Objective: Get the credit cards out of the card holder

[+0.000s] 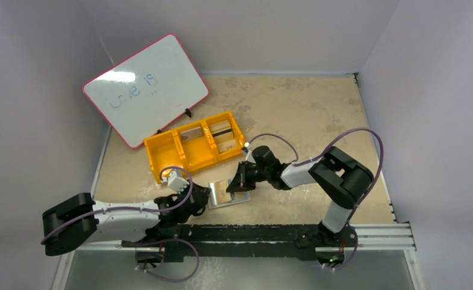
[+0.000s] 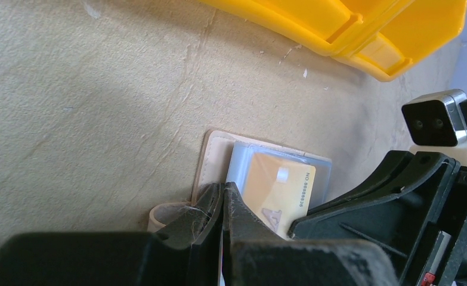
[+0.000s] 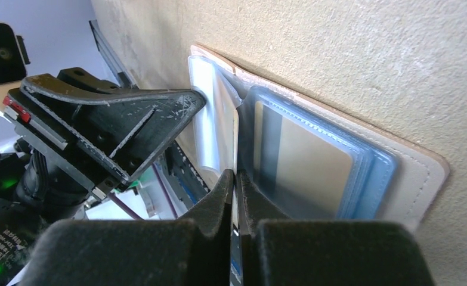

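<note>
The card holder [image 1: 229, 194] lies open on the table between my two grippers. My left gripper [image 1: 205, 196] is shut on its near tan edge [image 2: 214, 158]; the jaws meet at the left gripper's tip [image 2: 225, 189]. A tan credit card [image 2: 281, 187] with a printed number sits in a light-blue sleeve. My right gripper [image 1: 240, 183] is shut on a thin leaf standing edge-on at the fold, which looks like that card; the right gripper [image 3: 235, 176] has its jaws pressed together. Another pale card lies in the blue sleeves [image 3: 314, 167] of the flat panel [image 3: 418, 179].
The yellow three-compartment bin [image 1: 191, 145] stands just behind the holder and also shows in the left wrist view [image 2: 362, 30]. A pink-rimmed whiteboard [image 1: 146, 87] leans at the back left. The black base rail [image 1: 252, 232] runs along the near edge.
</note>
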